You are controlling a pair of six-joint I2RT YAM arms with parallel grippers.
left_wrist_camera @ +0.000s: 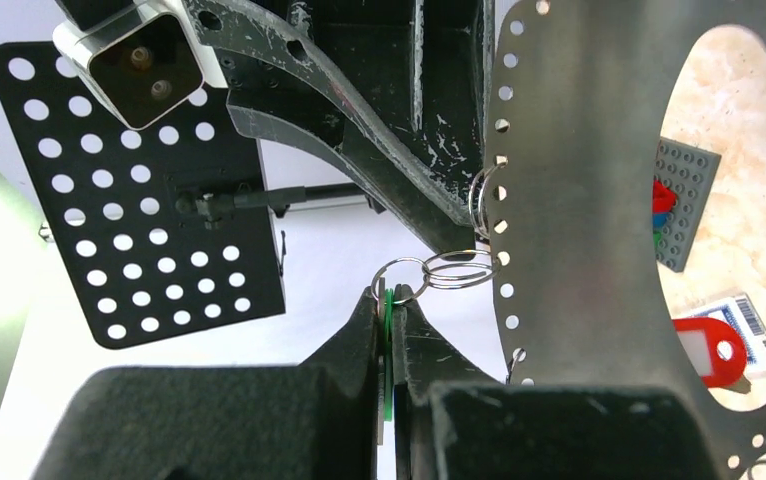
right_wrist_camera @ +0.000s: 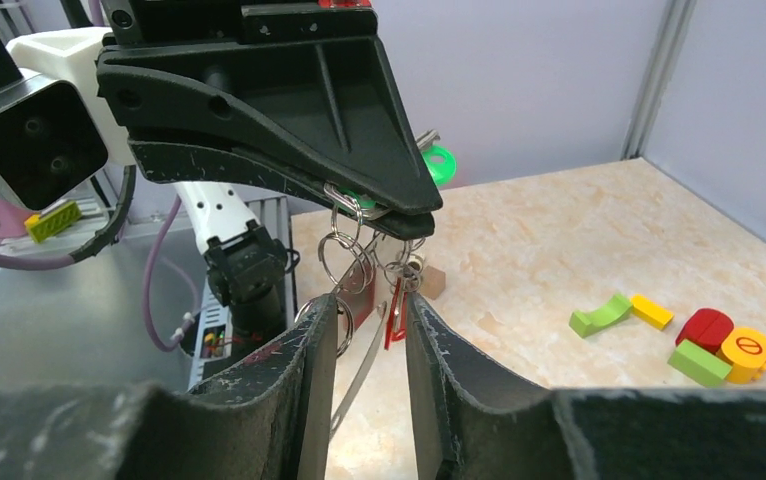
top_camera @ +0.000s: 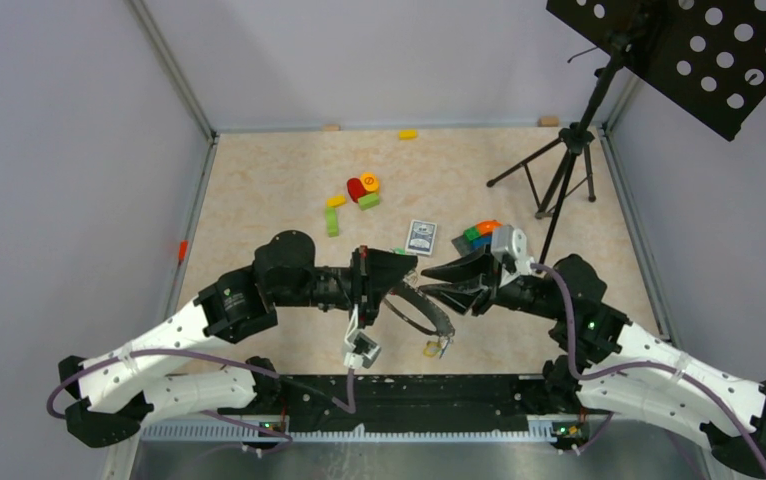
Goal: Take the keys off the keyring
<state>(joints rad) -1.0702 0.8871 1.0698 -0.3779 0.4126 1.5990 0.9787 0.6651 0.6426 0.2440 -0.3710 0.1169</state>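
My left gripper [left_wrist_camera: 391, 295] is shut on the green tag [left_wrist_camera: 389, 335] of a key, and small split rings [left_wrist_camera: 456, 268] link that key to the keyring [left_wrist_camera: 569, 200], a wide grey perforated metal loop. In the top view the loop [top_camera: 425, 312] hangs between both grippers, with a yellow-tagged key [top_camera: 431, 348] at its bottom. My right gripper [right_wrist_camera: 369, 315] is open. The loop's grey band [right_wrist_camera: 359, 368] and a red tag [right_wrist_camera: 396, 315] hang between its fingers without being pinched. The left gripper [right_wrist_camera: 411, 210] sits just above them.
A playing-card box [top_camera: 421, 236] and stacked toy bricks [top_camera: 479, 236] lie behind the grippers. Coloured blocks [top_camera: 361, 190] sit mid-table, a green one [top_camera: 331, 222] nearer. A tripod [top_camera: 559, 170] with a black perforated board [top_camera: 699, 50] stands at the back right.
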